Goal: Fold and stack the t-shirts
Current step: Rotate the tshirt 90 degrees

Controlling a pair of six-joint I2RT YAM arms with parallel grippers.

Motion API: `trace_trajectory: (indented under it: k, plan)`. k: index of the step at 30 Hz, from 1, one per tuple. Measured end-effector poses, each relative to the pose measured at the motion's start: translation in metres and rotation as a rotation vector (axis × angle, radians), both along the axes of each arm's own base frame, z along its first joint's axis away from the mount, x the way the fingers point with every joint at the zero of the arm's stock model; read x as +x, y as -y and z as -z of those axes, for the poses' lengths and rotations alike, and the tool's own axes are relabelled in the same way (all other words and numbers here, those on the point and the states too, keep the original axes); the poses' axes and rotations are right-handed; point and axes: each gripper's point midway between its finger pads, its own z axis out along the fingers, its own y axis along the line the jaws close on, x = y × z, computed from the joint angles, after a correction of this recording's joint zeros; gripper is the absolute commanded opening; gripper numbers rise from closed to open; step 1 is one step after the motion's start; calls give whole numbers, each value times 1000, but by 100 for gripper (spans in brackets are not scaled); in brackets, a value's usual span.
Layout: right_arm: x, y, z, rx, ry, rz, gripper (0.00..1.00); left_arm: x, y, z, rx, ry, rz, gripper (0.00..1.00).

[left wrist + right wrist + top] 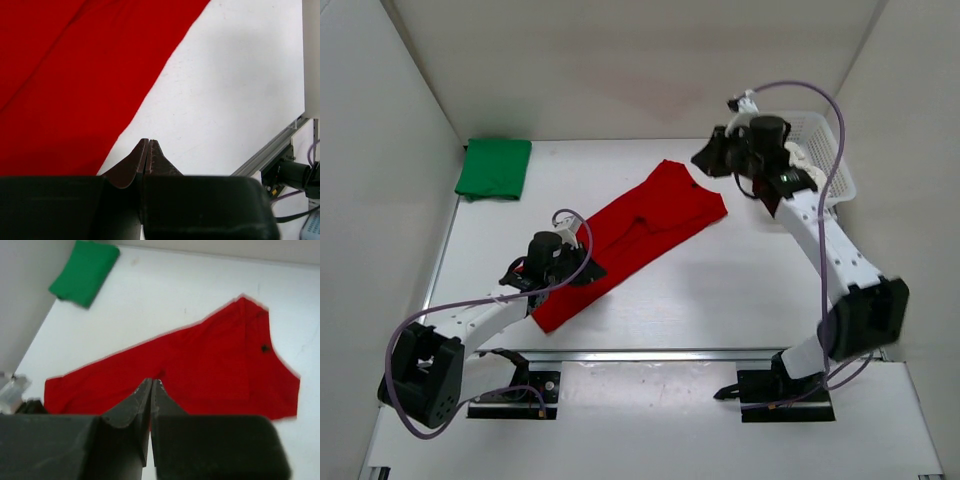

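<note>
A red t-shirt [635, 235] lies spread flat in a diagonal strip across the middle of the table; it also shows in the left wrist view [75, 85] and the right wrist view [200, 375]. A green t-shirt [494, 168] [85, 271] lies folded at the far left corner. My left gripper [592, 270] [147, 142] is shut with nothing between its fingers, low over the red shirt just inside its near edge. My right gripper [704, 158] [151, 382] is shut and empty, raised above the shirt's far end.
A white mesh basket [832, 152] stands at the far right, partly hidden by the right arm. White walls close in the left, back and right sides. A metal rail [660, 353] [270, 150] runs along the table's near edge.
</note>
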Motion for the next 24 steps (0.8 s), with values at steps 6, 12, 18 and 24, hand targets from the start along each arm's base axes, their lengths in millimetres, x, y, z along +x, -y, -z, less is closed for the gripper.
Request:
trace_trajectory:
  k: [6, 12, 18, 24]
  plan:
    - [-50, 31, 103, 8, -126, 37, 0, -8, 11, 1, -6, -6, 45, 4]
    - [-111, 55, 259, -93, -535, 83, 0, -9, 16, 1, -13, -10, 64, 4]
    - [-79, 57, 267, -48, -508, 108, 0, -6, 21, 0, -23, -8, 75, 5]
    - [-1, 58, 274, 30, -505, 135, 0, -5, 21, -1, -29, -6, 70, 7]
